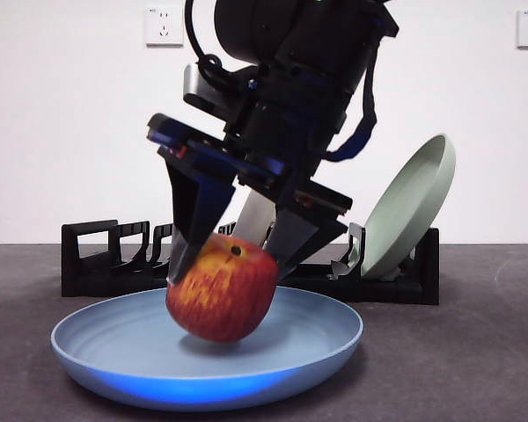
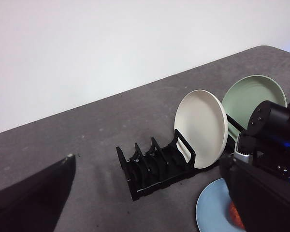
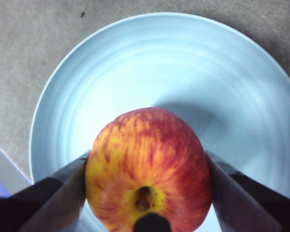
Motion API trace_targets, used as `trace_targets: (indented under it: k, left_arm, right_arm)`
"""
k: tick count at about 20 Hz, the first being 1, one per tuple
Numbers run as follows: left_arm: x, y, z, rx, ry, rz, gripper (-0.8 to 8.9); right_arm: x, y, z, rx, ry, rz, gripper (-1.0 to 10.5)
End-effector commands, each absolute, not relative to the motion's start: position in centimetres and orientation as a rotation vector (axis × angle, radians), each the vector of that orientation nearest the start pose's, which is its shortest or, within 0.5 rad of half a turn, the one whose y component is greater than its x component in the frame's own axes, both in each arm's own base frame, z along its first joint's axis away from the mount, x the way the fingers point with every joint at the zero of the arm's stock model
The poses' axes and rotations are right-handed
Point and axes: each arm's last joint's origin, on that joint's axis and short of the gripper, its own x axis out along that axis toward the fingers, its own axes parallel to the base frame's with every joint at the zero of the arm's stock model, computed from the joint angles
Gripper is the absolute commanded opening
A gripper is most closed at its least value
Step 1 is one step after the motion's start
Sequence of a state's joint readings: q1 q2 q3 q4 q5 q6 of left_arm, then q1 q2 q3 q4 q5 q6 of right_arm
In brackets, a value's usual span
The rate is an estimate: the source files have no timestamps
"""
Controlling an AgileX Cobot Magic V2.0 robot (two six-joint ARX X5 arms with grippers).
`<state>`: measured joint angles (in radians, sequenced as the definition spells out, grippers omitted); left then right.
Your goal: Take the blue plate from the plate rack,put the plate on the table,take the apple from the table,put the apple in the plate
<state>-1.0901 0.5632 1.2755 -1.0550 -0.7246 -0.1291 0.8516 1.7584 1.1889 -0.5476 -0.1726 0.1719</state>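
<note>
Over the blue plate (image 1: 207, 356) near the counter's (image 1: 475, 352) front edge, right claw (image 1: 238, 255) is clamped on the apple (image 1: 222, 288), tilted w/ base at the plate; letting go now could roll it toward the rim.

In the front view the right gripper (image 1: 233, 255) and its arm hid the middle of the plate rack (image 1: 97, 255) and nearly all of the cream-white plate (image 1: 253, 218), of which only a pale sliver showed between the jaws. The arm ran off the picture's top edge. The apple (image 1: 222, 288) covered part of the blue plate's (image 1: 141, 352) far rim, and whether the fruit touched the plate's floor could not be told. In the right wrist view the plate (image 3: 183, 72) was cut off at the right and bottom edges, and the apple's (image 3: 149, 169) underside was hidden. In the left wrist view the left gripper's (image 2: 150, 193) dark jaws were blurred and cropped, and one hid most of the plate (image 2: 212, 208) and apple (image 2: 234, 215).
</note>
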Motion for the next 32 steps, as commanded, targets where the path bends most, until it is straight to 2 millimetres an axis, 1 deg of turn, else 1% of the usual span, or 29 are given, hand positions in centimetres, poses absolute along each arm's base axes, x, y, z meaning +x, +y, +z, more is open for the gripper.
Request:
trace_targets:
  k: [1,2,3,6,8,10,13,14,15,16,17,18,19,21,23,25,27,28,29,32]
  left_arm:
    - [2.9,-1.5,41.8,0.124,0.246,-0.343,4.98]
    - [2.9,-1.5,41.7,0.128,0.252,-0.343,4.98]
    - [2.9,-1.5,41.7,0.13,0.254,-0.343,4.98]
    - [2.9,-1.5,41.7,0.13,0.254,-0.343,4.98]
    - [2.9,-1.5,41.7,0.127,0.255,-0.343,4.98]
    - [2.9,-1.5,41.7,0.126,0.254,-0.343,4.98]
    - [2.9,-1.5,41.7,0.104,0.258,-0.34,4.98]
    - [2.9,-1.5,41.7,0.099,0.258,-0.34,4.95]
    - [2.9,-1.5,41.7,0.099,0.258,-0.34,4.29]
    - [2.9,-1.5,41.7,0.1,0.26,-0.343,3.28]
    - [2.9,-1.5,41.7,0.106,0.265,-0.365,1.6]
    - [2.9,-1.6,41.7,0.108,0.27,-0.379,0.17]
    - [3.0,-1.8,41.6,0.113,0.276,-0.388,-0.04]
    - [3.1,-2.1,41.6,0.135,0.284,-0.387,-0.08]
    - [3.3,-2.4,41.5,0.174,0.289,-0.39,-0.08]
    - [3.4,-2.6,41.4,0.181,0.293,-0.39,-0.08]
    - [3.5,-2.9,40.9,0.187,0.297,-0.385,-0.08]
    - [3.5,-2.9,40.5,0.187,0.296,-0.383,-0.08]
    - [3.7,-3.1,40.0,0.187,0.293,-0.373,-0.08]
    - [4.3,-4.2,37.8,0.192,0.292,-0.366,-0.08]
  right_arm:
    - [22.8,27.0,20.4,-0.248,1.153,0.82,4.9]
    - [22.9,27.1,20.8,-0.253,1.152,0.819,5.3]
    - [23.0,27.1,21.1,-0.268,1.142,0.806,5.4]
    - [23.1,27.2,21.7,-0.278,1.132,0.811,5.4]
    - [23.2,27.1,22.5,-0.269,1.113,0.815,5.4]
    - [22.9,26.9,24.3,-0.256,1.074,0.826,5.3]
    - [21.8,25.3,28.1,-0.265,0.971,0.796,5.2]
    - [21.3,24.5,29.2,-0.289,0.943,0.787,4.4]
    - [20.4,23.4,30.4,-0.321,0.925,0.775,3.1]
    - [19.8,22.5,31.3,-0.348,0.911,0.755,2.0]
    - [18.9,21.2,32.4,-0.374,0.891,0.722,0.5]
    - [18.3,20.2,33.3,-0.385,0.872,0.701,-0.2]
    - [17.5,19.1,34.4,-0.382,0.843,0.68,-0.1]
    - [16.1,17.1,36.5,-0.338,0.769,0.679,-0.1]
    - [14.9,15.1,38.1,-0.295,0.695,0.67,-0.1]
    - [13.7,13.5,39.3,-0.262,0.64,0.662,-0.1]
    - [12.3,11.8,40.0,-0.238,0.574,0.64,-0.1]
    - [11.8,11.1,39.9,-0.237,0.552,0.608,-0.1]
    - [11.3,10.4,39.4,-0.242,0.54,0.572,-0.1]
    - [10.2,9.3,37.3,-0.234,0.533,0.559,-0.1]
